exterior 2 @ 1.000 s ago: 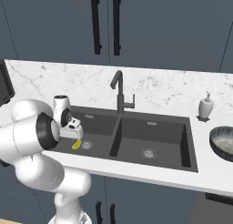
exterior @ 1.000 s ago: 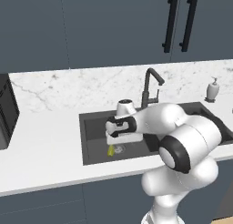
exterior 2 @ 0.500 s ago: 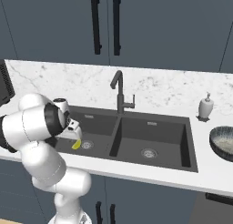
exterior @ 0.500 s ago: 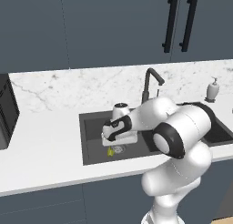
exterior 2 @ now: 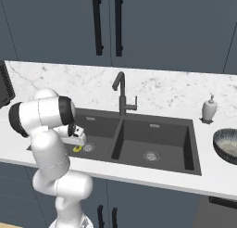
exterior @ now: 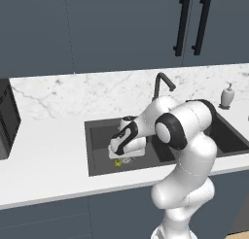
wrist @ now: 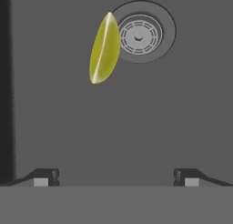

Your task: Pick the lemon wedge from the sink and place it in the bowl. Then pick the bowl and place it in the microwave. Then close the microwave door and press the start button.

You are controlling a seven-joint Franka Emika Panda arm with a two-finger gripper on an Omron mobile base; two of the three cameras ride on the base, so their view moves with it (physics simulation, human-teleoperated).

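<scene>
The small pointed lemon wedge [wrist: 104,49] is bright yellow-green with a paler line along its edge, against the matte dark grey double-basin sink [exterior 2: 171,146] and its round silver-grey ribbed metal drain [wrist: 140,35]. The counter and backsplash of white marble [exterior: 63,93] carry faint grey veining under plain slate-blue cabinet doors [exterior 2: 166,28] with black bar handles [exterior 2: 97,24]. The wide shallow bowl [exterior 2: 227,145] is speckled grey with a pale mottled inside, and the gooseneck faucet [exterior 2: 121,93] is dark.

The glossy white rounded arm [exterior: 187,150] is built of bulbous segments with dark rings at the joints, and its white boxy hand [exterior: 127,148] ends in two small dark finger tips [wrist: 45,176].
</scene>
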